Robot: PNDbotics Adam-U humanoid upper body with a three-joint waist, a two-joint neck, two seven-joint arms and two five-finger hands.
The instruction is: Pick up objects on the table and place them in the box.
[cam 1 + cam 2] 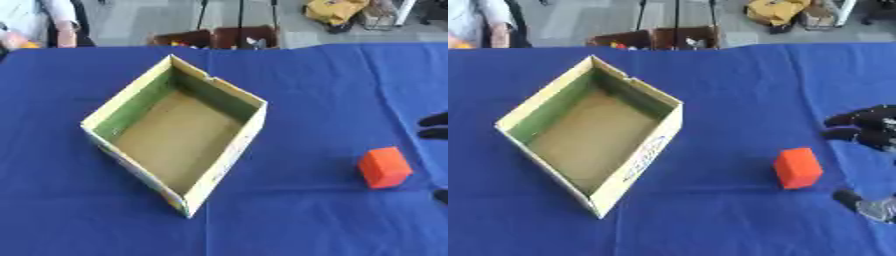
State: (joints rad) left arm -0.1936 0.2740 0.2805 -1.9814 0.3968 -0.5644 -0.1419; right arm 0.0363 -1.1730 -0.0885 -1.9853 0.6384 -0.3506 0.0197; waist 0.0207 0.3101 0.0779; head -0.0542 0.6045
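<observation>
Blue cloth covers the whole worktop [306, 75], and beyond its far edge lies a grey floor with a brown open crate [219, 37] of mixed items and a yellow bag [334, 10].

On the right side of the worktop stands a small orange-red block [798, 168], upright on the cloth and apart from everything else. Just right of it, at the right edge, the robot's black right hand [868, 129] reaches in: its fingers are spread and relaxed, holding nothing, with the upper fingertips beyond the block's far side and the thumb tip on its near side. None of them touches the block.

Well to the left sits an open cardboard box [229, 150] with pale yellow rims and green-tinted inner walls, turned cornerwise to the view, its brown floor bare. A printed mark in blue shows on its near right outer wall, but the writing cannot be read.
</observation>
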